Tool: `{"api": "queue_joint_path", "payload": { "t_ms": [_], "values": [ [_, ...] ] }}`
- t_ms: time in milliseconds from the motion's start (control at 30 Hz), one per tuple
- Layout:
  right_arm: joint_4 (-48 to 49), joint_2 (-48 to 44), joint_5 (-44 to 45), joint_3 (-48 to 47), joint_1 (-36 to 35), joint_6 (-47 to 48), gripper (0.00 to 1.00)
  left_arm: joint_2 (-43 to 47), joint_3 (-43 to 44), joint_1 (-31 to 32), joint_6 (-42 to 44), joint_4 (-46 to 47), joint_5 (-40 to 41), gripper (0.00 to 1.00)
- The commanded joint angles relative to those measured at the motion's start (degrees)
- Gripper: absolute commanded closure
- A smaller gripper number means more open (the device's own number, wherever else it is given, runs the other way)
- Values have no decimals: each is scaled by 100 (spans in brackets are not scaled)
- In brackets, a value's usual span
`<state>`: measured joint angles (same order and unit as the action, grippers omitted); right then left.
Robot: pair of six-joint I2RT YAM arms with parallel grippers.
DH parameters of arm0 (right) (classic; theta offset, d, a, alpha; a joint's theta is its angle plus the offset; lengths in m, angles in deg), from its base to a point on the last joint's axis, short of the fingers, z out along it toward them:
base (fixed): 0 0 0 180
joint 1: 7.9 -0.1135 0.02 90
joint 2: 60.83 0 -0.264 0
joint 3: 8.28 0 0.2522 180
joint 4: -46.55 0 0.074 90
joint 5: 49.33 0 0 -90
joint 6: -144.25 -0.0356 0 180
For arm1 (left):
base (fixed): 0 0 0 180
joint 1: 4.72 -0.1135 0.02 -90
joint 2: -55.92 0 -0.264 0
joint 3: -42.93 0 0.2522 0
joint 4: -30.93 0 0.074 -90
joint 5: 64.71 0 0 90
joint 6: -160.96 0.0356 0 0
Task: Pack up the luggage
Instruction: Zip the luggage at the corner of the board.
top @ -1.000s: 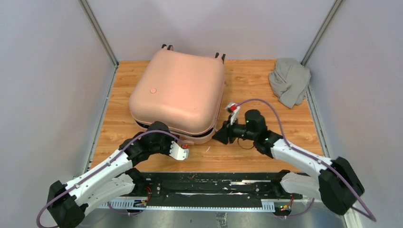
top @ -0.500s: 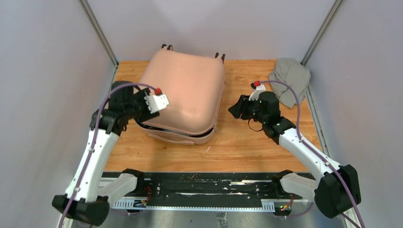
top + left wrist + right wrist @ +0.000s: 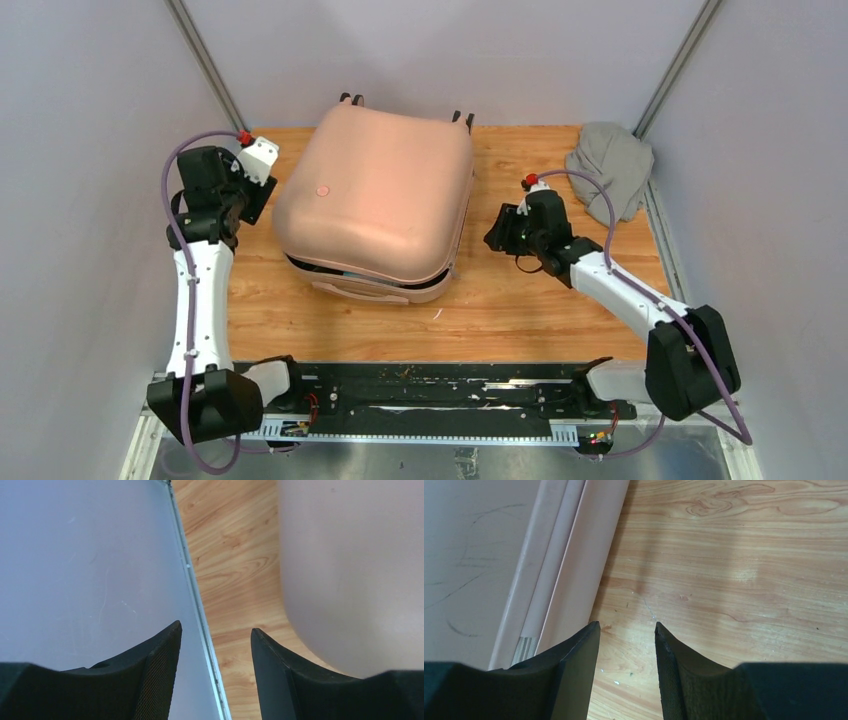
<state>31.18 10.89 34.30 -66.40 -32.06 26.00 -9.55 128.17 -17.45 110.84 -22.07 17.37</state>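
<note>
The luggage is a pale pink hard-shell suitcase lying flat mid-table, its lid down with a narrow dark gap along the near edge. My left gripper hangs by its left side, close to the left wall. In the left wrist view that gripper is open over bare wood, with the pink shell to its right. My right gripper is off the luggage's right side. In the right wrist view it is open and empty, with the shell's rim just to its left.
A grey cloth bundle lies at the back right corner of the wooden table. Grey walls close in the left, right and back. The metal edge strip of the table runs under the left gripper.
Both arms left the luggage's near edge. The left swung round to its left side by the wall, the right moved back along its right side. Both jaws stand wider.
</note>
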Motion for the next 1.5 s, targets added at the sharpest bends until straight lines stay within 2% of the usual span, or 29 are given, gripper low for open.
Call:
{"api": "queue_joint_path", "payload": {
  "t_ms": [0,167,400,700,867,1100,1233,1300,1467],
  "values": [
    [-36,351,27,-260,79,-207,52,-108,-615,-54,-788,1231,671,40],
    [98,773,41,-343,127,-315,52,-874,-823,-57,-1174,1666,769,40],
    [116,1705,-14,-872,561,-414,53,-1879,-906,-117,-1559,1938,636,39],
    [-35,3219,-742,-2599,443,-406,58,-2441,-1213,-124,-1698,1912,-202,39],
    [-119,3772,-1030,-3479,304,-420,59,-2386,-1502,-118,-1548,1863,-666,40],
    [-573,4702,-1490,-5350,294,-354,60,-1843,-1991,-111,-1641,1652,-1484,40],
    [-835,5006,-1785,-6078,270,-196,61,-1528,-2269,-119,-1582,1596,-1475,40],
    [-1050,4879,-1576,-5944,294,105,59,-1410,-2280,-135,-1512,1523,-1267,41],
    [-838,3679,-1034,-3779,783,286,51,-1107,-2102,-340,-1384,1375,-1123,40]
  ]
}}
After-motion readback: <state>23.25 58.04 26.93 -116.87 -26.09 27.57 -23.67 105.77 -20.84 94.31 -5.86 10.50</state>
